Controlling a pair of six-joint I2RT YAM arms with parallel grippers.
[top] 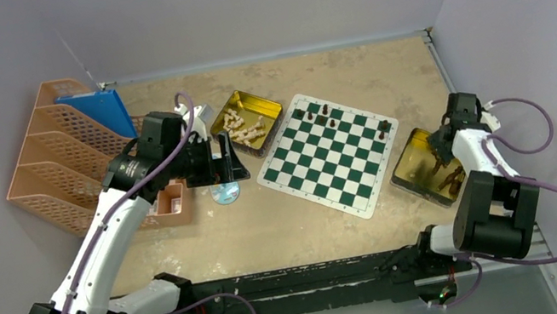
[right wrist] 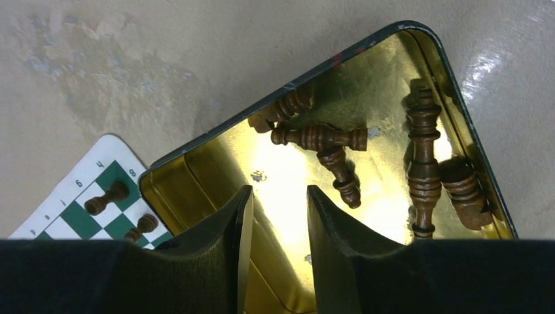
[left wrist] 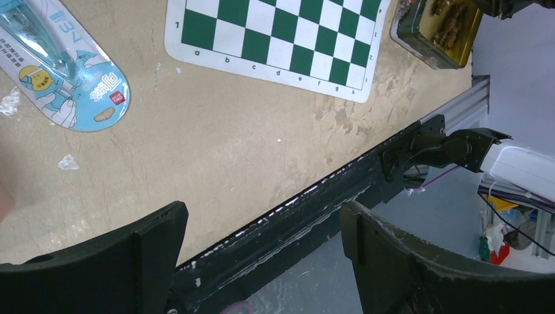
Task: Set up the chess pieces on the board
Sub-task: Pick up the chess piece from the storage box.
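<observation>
The green-and-white board [top: 331,155] lies mid-table; a few dark brown chess pieces [top: 324,108] stand along its far edge. More dark pieces [right wrist: 321,139] lie loose in the gold tin [right wrist: 196,163] at the board's right. My right gripper [right wrist: 279,193] hovers over this tin's floor, open by a narrow gap, nothing between its fingers. Two dark pieces [right wrist: 108,198] stand on the board's corner [right wrist: 78,180] beside the tin. Pale pieces [top: 244,126] fill a second gold tin [top: 270,106] left of the board. My left gripper [left wrist: 262,229] stands wide open and empty above the table, left of the board [left wrist: 281,33].
An orange file rack [top: 71,154] with a blue folder [top: 98,111] stands at the far left, a small orange box [top: 170,200] beside it. A light blue packet [left wrist: 62,72] lies left of the board. The black arm rail [top: 322,275] runs along the near edge.
</observation>
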